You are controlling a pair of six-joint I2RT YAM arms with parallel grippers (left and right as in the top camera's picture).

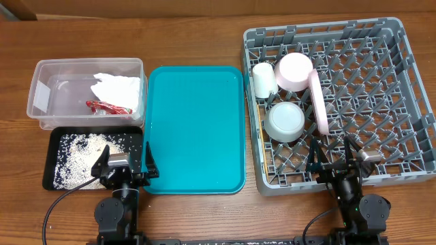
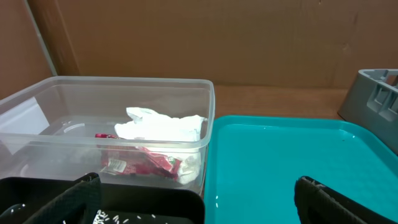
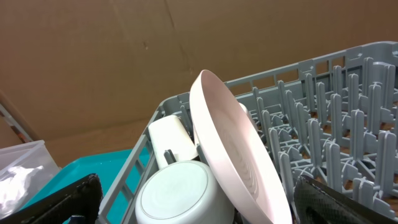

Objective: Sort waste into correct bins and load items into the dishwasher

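Note:
The clear tub (image 1: 41, 88) holds the white napkin (image 1: 119, 87) and red wrapper (image 1: 107, 107); both also show in the left wrist view, napkin (image 2: 161, 127) and wrapper (image 2: 146, 163). The black tray (image 1: 49, 163) holds rice grains (image 1: 82, 153). The grey rack (image 1: 415, 102) holds the white cup (image 1: 263, 79), pink bowl (image 1: 294, 70), pink plate (image 1: 318, 102) on edge and grey-white bowl (image 1: 285, 121). A thin tan stick (image 1: 262, 146) lies along the rack's left wall. My left gripper (image 1: 126, 162) is open and empty over the black tray's near right corner. My right gripper (image 1: 334, 158) is open and empty over the rack's near edge.
The teal tray (image 1: 197, 129) lies bare between the bins and the rack. In the right wrist view the plate (image 3: 236, 149) leans over the upturned grey-white bowl (image 3: 177, 199), with the cup (image 3: 171, 137) behind. Upright pegs (image 3: 348, 106) fill the rack's right side.

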